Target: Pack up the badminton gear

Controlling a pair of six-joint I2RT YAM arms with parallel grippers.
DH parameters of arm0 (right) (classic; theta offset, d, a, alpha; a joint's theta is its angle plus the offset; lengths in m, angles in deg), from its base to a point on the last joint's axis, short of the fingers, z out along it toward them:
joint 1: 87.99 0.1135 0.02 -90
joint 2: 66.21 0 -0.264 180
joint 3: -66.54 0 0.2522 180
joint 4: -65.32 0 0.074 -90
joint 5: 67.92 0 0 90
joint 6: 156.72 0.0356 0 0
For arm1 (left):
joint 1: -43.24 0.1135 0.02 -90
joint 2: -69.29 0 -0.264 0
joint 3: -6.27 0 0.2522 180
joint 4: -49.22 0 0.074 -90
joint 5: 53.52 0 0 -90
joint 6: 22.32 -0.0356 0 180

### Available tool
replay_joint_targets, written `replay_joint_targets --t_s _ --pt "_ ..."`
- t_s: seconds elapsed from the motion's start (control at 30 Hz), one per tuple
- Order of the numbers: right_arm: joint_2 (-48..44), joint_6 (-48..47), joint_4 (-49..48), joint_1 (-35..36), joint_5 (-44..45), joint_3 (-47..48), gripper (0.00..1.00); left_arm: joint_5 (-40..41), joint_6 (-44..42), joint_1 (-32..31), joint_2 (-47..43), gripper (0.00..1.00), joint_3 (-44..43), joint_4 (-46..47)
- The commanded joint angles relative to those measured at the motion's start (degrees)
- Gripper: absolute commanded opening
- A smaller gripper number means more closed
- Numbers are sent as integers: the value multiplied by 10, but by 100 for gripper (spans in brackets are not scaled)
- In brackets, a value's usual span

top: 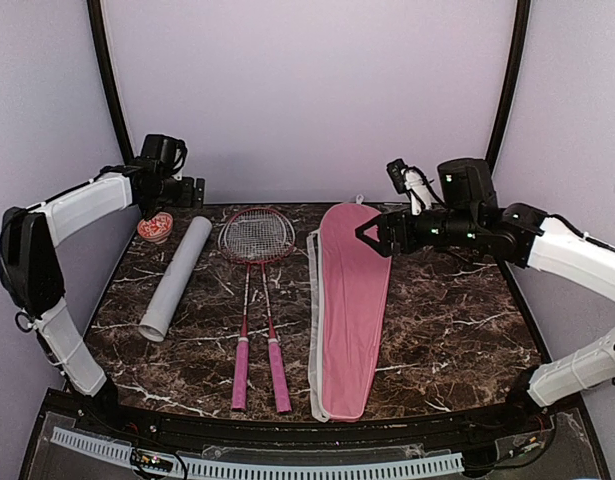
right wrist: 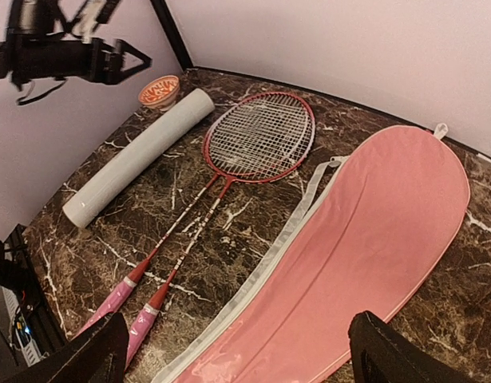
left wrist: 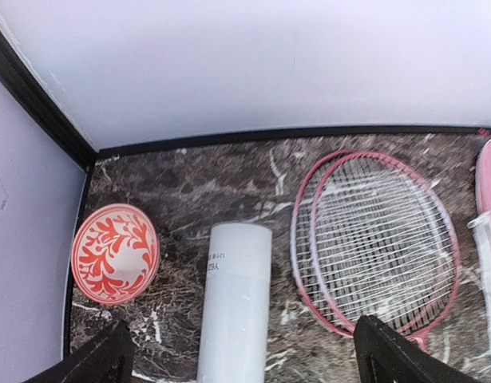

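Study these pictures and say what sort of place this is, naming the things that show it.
Probably a robot test booth, not a sports hall: plain pale walls close round a marbled table, two robot arms stand at its near edge, and rackets lie neatly beside a pink cover.

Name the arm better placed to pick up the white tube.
Left. The left gripper hovers open above the white tube's far end, beside the bowl. The right gripper is open above the pink cover, with the rackets lying between it and the tube.
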Motion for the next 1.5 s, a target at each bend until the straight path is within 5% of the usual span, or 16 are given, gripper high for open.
replay_joint_targets --t_s 0.0,0.47,0.8,1.1,1.3,1.47 --pt "88 26 40 -8 44 68 95 -34 66 -2 -94 99 86 61" --pt "375 109 56 21 110 206 77 49 102 -126 -200 99 267 124" --pt "503 155 91 71 200 290 68 65 115 -141 -243 99 337 170" --pt "555 162 96 81 245 299 56 61 127 -141 -243 99 359 184" --pt "542 154 93 81 248 282 23 58 126 -141 -243 99 362 184" --pt "489 126 84 80 209 254 26 39 135 -145 -239 99 370 181"
